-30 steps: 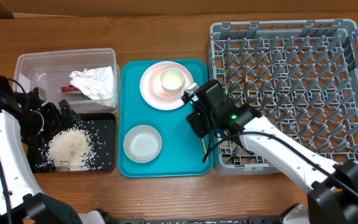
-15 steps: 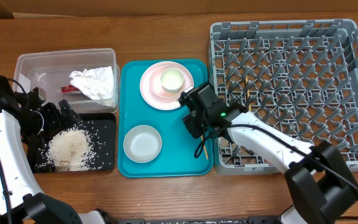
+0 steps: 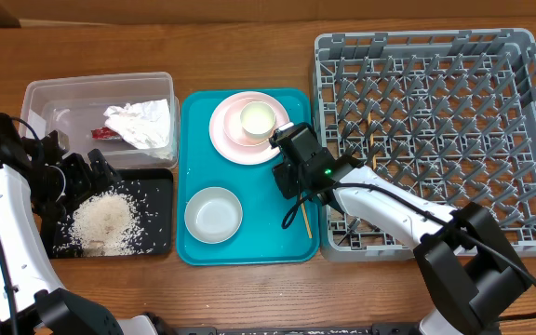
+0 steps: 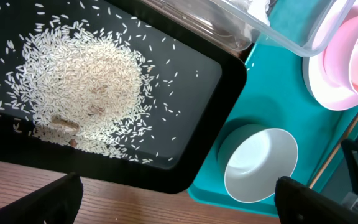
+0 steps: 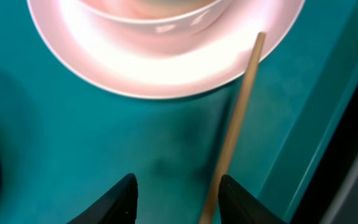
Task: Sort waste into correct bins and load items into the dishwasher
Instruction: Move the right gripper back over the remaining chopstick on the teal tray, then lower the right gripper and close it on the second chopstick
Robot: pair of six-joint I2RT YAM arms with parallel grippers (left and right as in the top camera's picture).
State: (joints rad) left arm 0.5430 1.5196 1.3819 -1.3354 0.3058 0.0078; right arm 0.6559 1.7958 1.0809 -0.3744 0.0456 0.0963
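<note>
The right gripper (image 5: 178,186) has its jaws apart around a wooden chopstick (image 5: 238,112) on the teal tray (image 5: 55,143), and the left gripper (image 4: 176,186) has its jaws wide apart.

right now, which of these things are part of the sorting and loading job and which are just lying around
Job: napkin, wrapper, rice, clear tub, black tray, plate, bowl on plate, loose bowl, chopstick, dish rack.
Just there: teal tray, table.

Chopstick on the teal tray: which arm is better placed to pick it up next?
Right. The right fingers hang open directly over the chopstick beside the plate, the stick lying between them. The left fingers are wide open over the black tray of rice, across the teal tray from it.
</note>
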